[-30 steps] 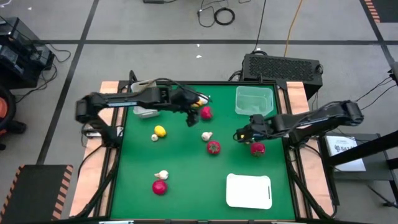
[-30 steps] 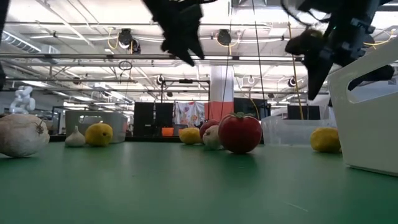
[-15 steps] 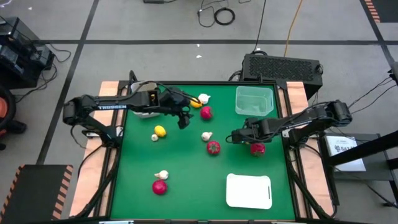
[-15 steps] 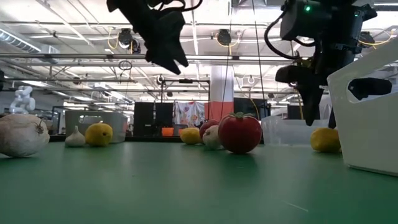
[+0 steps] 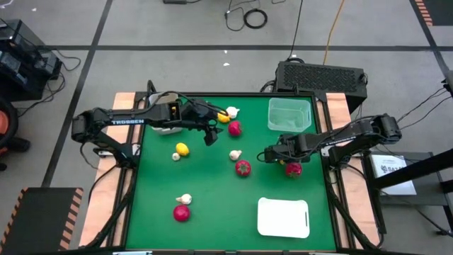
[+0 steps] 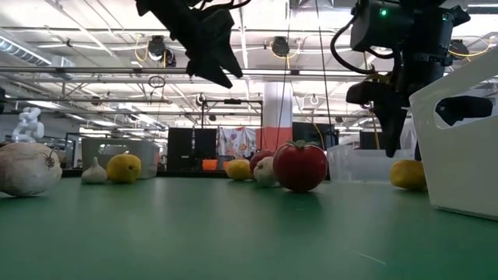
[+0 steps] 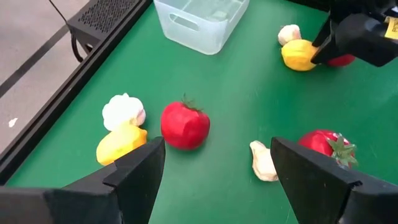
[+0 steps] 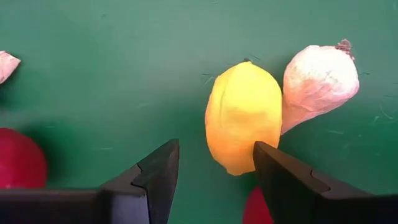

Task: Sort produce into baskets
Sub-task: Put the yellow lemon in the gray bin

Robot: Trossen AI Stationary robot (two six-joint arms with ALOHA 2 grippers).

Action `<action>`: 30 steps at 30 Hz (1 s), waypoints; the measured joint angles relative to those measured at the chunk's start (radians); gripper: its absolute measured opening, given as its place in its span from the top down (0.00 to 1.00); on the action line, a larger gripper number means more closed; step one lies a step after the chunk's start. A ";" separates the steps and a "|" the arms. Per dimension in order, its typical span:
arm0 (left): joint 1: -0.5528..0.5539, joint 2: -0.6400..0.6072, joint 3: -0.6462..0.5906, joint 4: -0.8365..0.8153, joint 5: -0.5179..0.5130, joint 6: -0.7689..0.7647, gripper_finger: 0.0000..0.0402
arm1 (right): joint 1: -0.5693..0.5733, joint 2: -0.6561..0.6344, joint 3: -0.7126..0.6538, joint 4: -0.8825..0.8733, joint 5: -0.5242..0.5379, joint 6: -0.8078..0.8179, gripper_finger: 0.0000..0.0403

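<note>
Directly beneath open right hand (image 8: 211, 180): lemon (image 8: 244, 116), untouched.

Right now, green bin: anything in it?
Empty. In the high view the green bin shows only its bare floor; the left wrist view also shows nothing inside.

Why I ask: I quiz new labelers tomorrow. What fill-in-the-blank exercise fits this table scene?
1. The right gripper points its fingers at a yellow ____.
2. The white bulb touching that fruit is ____.
3. The left gripper hangs over the green table with its jaws ____.
4. The green-tinted bin stands on the ____ arm's side of the table.

Missing words: lemon; garlic; open; right.
</note>
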 joint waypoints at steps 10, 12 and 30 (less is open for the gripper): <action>0.001 0.000 0.000 0.022 -0.002 -0.027 0.26 | -0.002 0.000 0.000 -0.054 -0.005 -0.027 0.51; 0.001 0.000 0.000 0.022 -0.004 -0.027 0.26 | -0.001 0.000 0.000 -0.078 -0.005 -0.028 0.51; 0.001 0.000 0.000 0.019 -0.008 -0.076 0.26 | -0.001 0.009 0.000 -0.012 0.101 -0.156 0.49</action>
